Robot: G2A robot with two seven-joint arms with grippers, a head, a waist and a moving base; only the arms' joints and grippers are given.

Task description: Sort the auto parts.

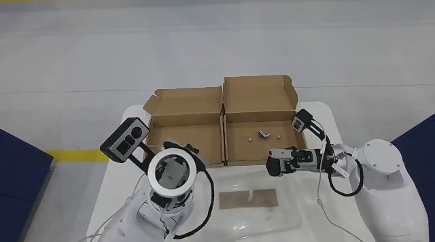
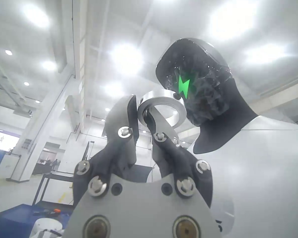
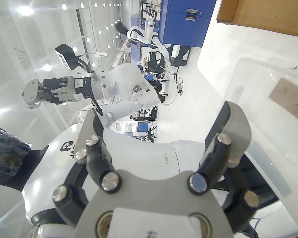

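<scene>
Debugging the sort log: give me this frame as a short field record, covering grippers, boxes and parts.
left gripper: shut on ring, one finger inside it, one outside; raised off the table
right gripper: open, empty, by the right box's near edge
left box: open, no parts seen on its visible floor
right box: open, three small parts on its floor
tray: clear, in front of the boxes, brown sheet inside
</scene>
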